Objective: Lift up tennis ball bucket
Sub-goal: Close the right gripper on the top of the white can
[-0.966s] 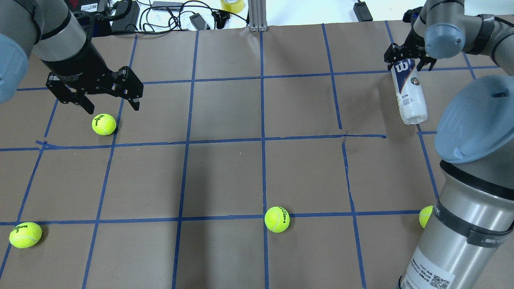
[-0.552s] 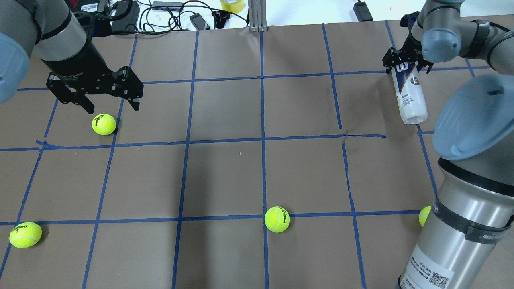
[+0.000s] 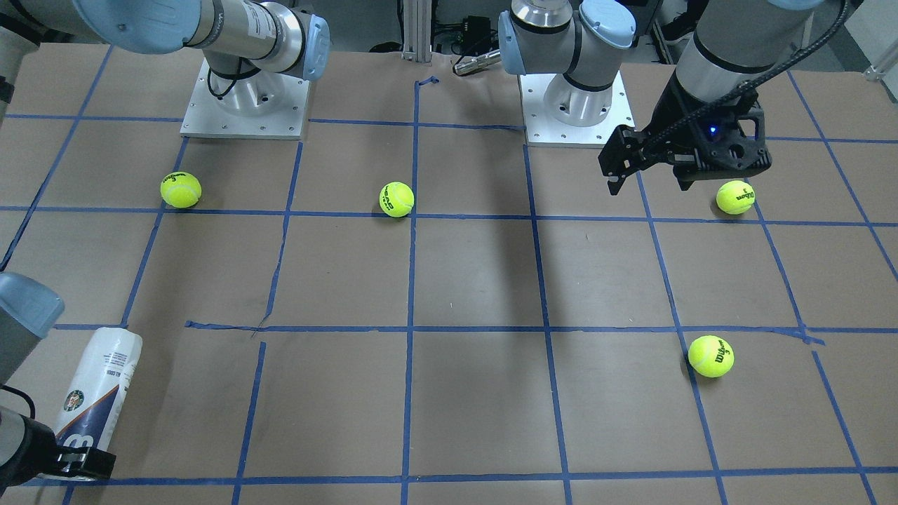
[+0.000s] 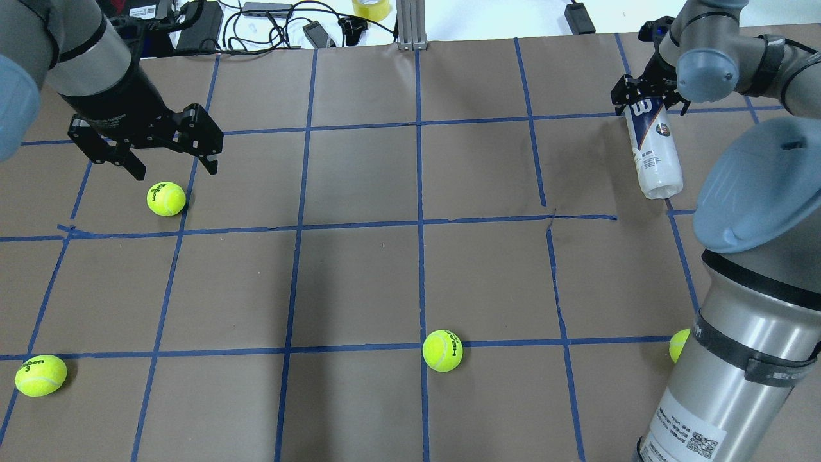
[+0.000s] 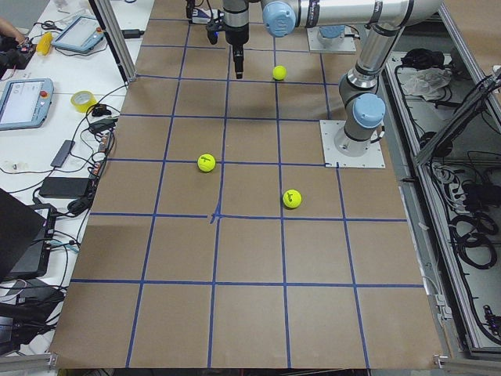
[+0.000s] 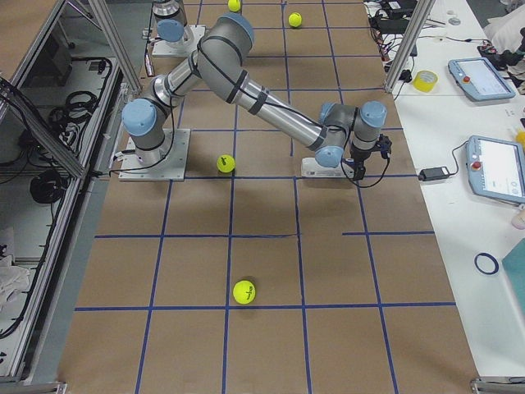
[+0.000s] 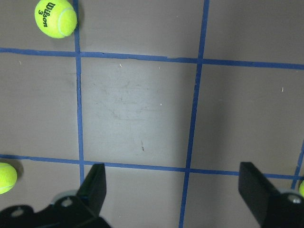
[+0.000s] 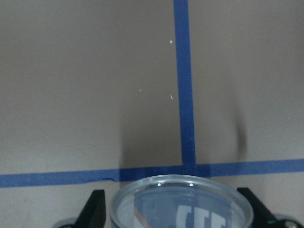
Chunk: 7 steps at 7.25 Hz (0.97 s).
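Now: R fingers [image 4: 621, 101] closing on slim clear-plastic navy-white can [image 4: 654, 154], upper right.
Todo: prob. raise off brown surface [image 4: 385, 269].
L fingers [image 4: 210, 160]: released.

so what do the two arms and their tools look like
Both arms are silver-grey tubes with pale blue-grey joint caps. The right arm wears black straps and a white QR-code sticker. The left arm carries a black cable. The left tool and right tool are black, angular, two-fingered.
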Each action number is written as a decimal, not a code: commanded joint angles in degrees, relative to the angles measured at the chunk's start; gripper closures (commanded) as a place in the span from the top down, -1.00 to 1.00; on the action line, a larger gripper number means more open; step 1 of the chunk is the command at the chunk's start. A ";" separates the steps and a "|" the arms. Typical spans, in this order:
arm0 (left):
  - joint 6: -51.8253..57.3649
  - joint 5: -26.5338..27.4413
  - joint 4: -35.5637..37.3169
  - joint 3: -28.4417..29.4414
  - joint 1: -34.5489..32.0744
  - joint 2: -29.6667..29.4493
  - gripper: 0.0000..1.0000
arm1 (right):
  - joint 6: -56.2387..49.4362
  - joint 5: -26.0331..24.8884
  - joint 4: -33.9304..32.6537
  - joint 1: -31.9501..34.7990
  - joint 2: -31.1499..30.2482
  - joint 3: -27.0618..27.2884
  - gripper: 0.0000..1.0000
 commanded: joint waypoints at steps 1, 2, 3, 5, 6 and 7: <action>-0.19 -0.53 -0.04 0.04 -0.24 0.04 1.00 | -0.10 0.07 -0.24 -0.17 0.01 0.00 0.67; -0.19 -0.36 -0.04 0.04 -0.24 0.04 1.00 | -0.02 0.06 -1.29 -0.08 -0.08 0.17 0.41; -0.19 0.08 -0.04 0.13 -0.24 -0.05 1.00 | -0.02 0.24 -2.08 0.01 -1.13 0.44 0.34; -0.10 0.00 0.14 0.13 -0.24 -0.31 1.00 | -0.02 0.24 -1.12 0.62 -4.81 1.49 0.09; -0.02 0.00 0.14 0.13 -0.24 -0.31 1.00 | -0.36 0.24 -0.95 2.45 -7.61 2.63 0.03; 0.07 0.00 0.05 0.13 -0.24 -0.31 1.00 | -2.72 0.24 -1.03 6.04 -10.25 4.38 0.03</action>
